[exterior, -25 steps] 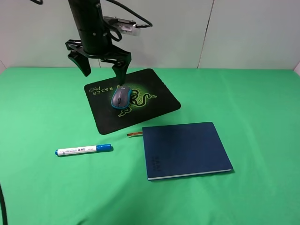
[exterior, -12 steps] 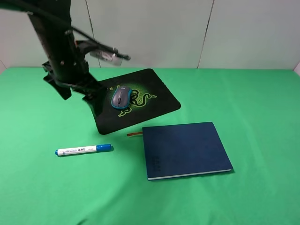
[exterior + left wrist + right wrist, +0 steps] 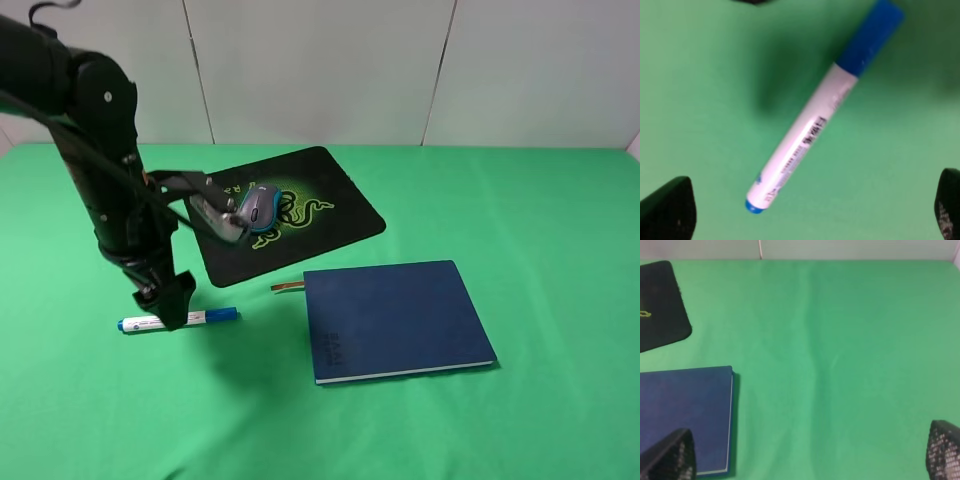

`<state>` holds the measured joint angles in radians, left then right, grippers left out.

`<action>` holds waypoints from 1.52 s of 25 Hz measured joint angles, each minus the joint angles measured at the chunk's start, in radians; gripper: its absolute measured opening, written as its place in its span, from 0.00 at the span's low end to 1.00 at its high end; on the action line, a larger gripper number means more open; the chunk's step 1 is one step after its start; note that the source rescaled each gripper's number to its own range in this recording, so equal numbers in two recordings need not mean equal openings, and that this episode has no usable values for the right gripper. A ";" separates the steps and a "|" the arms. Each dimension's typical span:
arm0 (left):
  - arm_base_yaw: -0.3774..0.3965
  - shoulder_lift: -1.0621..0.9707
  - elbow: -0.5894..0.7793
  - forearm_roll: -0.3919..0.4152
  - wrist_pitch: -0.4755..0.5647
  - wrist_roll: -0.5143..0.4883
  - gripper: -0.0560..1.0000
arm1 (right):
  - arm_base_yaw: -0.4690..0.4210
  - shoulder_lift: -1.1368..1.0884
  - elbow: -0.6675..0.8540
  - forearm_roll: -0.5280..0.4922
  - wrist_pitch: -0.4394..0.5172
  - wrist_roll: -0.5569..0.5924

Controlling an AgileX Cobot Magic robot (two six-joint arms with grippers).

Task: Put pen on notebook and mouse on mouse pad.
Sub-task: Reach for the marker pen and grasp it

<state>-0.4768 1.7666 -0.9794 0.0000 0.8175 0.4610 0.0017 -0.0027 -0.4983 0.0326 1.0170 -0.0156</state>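
The pen (image 3: 207,317) lies on the green cloth, front left, blue cap toward the notebook (image 3: 395,318). My left gripper (image 3: 165,303) is open and hangs low right over the pen's middle; in the left wrist view the pen (image 3: 812,132) lies slantwise between the spread fingertips (image 3: 667,210), untouched. The grey and teal mouse (image 3: 263,205) sits on the black mouse pad (image 3: 330,190), partly covered by the left arm's camera. My right gripper (image 3: 807,452) is open above bare cloth, with the notebook (image 3: 685,415) and a pad corner (image 3: 660,305) in its view.
Green cloth (image 3: 520,220) covers the whole table, backed by a white wall (image 3: 330,60). The left arm (image 3: 100,150) stands over the table's left side. The notebook's brown ribbon (image 3: 287,287) pokes out toward the pen.
The left arm has swung from above the mouse pad to the front left and dropped down over the pen. Mouse, pen and notebook have stayed put.
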 joint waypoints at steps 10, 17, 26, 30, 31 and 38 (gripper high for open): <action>0.000 0.000 0.160 0.000 -0.239 0.083 0.91 | 0.000 0.000 0.000 0.000 0.000 0.000; 0.000 0.006 0.205 0.000 -0.375 0.094 0.91 | 0.000 0.000 0.000 0.000 0.000 0.000; 0.000 0.063 0.205 -0.033 -0.396 0.094 0.88 | 0.000 0.000 0.000 0.000 0.000 0.000; 0.000 0.064 0.205 -0.033 -0.400 0.094 0.73 | 0.000 0.000 0.000 0.000 0.000 0.000; 0.000 0.064 0.205 -0.033 -0.401 0.094 0.68 | 0.000 0.000 0.000 0.000 0.000 0.000; 0.000 0.065 0.205 -0.034 -0.408 0.094 0.18 | 0.000 0.000 0.000 0.000 0.000 0.000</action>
<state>-0.4768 1.8316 -0.7740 -0.0338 0.4093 0.5546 0.0017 -0.0027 -0.4983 0.0326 1.0173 -0.0156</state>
